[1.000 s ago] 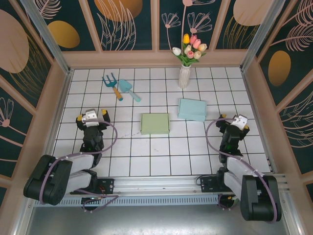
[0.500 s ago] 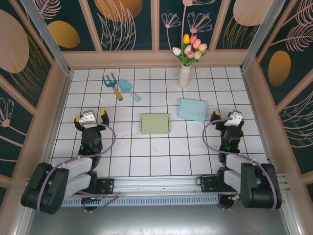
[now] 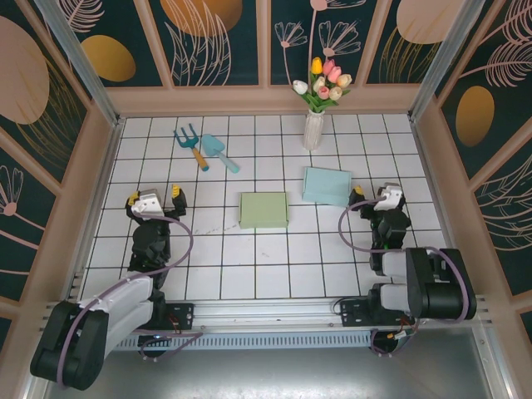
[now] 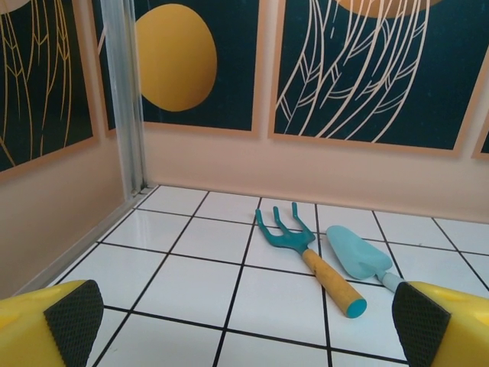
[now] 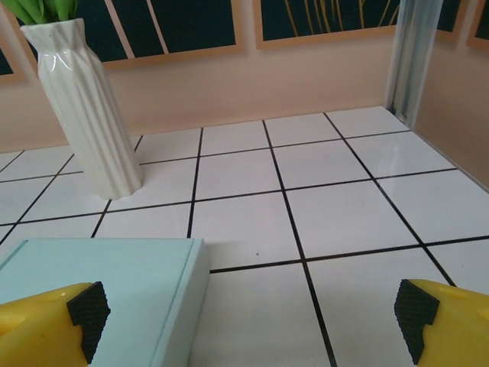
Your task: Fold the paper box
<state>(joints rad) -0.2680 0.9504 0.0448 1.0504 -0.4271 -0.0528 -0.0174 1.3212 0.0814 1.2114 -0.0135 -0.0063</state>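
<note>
A flat pale green paper box (image 3: pixel 263 209) lies in the middle of the tiled table. A light blue paper box (image 3: pixel 326 185) lies to its right and a little farther back. My left gripper (image 3: pixel 155 197) stands open on the left side, well apart from the green box, with nothing between its yellow fingers (image 4: pixel 53 329). My right gripper (image 3: pixel 381 196) is open just right of the blue box. In the right wrist view the blue box (image 5: pixel 99 298) sits by the left fingertip (image 5: pixel 85 310), and the gap between the fingers (image 5: pixel 252 321) shows part of the box and bare tile.
A teal hand fork (image 3: pixel 192 145) and a light blue trowel (image 3: pixel 219 152) lie at the back left, ahead of the left gripper (image 4: pixel 246 329). A white vase of tulips (image 3: pixel 313 125) stands at the back centre. Peach walls enclose the table on three sides.
The right gripper has moved left and slightly away, up to the blue box's right edge. The left arm has raised its gripper a little and turned it slightly. Both stayed open.
</note>
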